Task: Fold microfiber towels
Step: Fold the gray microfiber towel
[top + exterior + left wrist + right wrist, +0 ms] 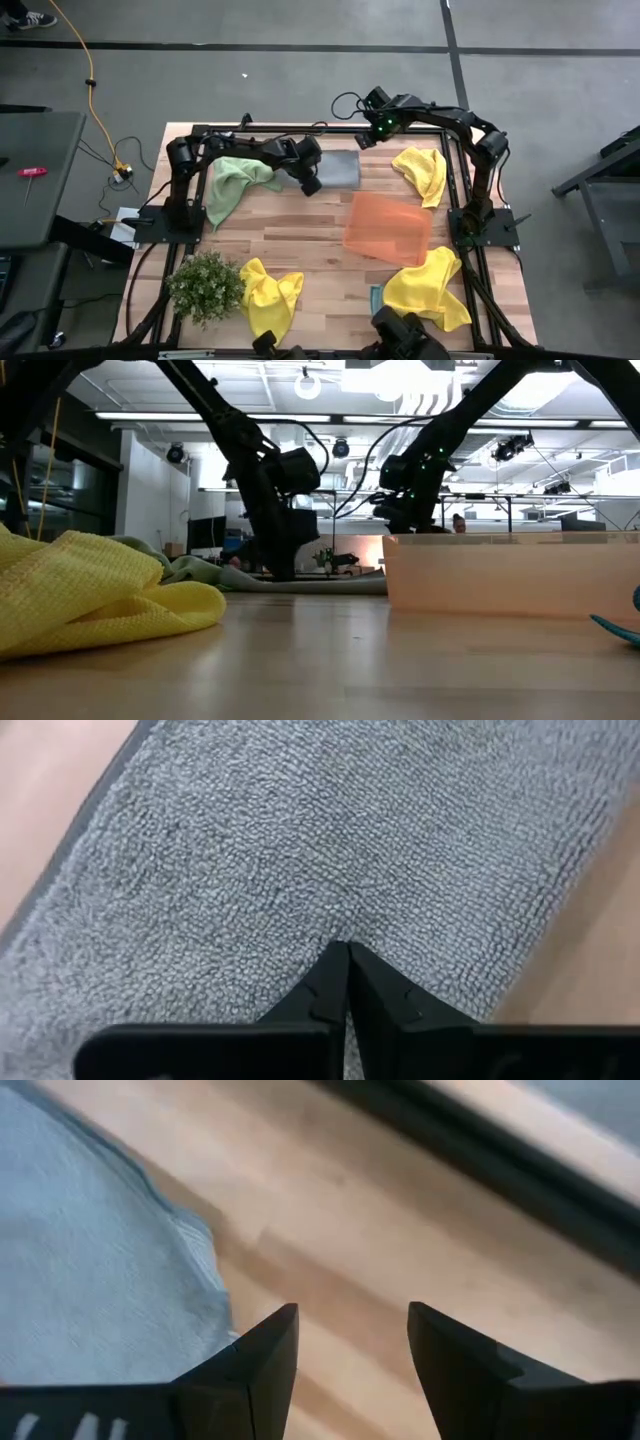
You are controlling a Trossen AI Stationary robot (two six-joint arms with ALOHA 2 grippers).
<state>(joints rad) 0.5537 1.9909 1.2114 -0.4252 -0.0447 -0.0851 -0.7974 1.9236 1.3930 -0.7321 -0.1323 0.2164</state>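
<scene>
A grey-blue towel lies flat at the table's far middle; it fills the left wrist view. My left gripper is shut, its tips down on the towel's left part. My right gripper is open and empty, just off the towel's far right corner, over bare wood; that corner lies beside its fingers. A pale green towel lies crumpled at the far left, under my left arm. Yellow towels lie crumpled at the far right, near right and near middle. My left gripper's shut fingertips come slanting down from above onto the towel's top face, well inside its edges. The pile shows a small dent at the tips. Whether any cloth is caught between the fingers, I cannot tell. The towel lies flat on the table.
An orange bin lies right of the table's middle; in the low view it stands as a pale wall. A potted plant stands at the near left. A scrap of teal cloth shows near the front edge. Bare wood lies between.
</scene>
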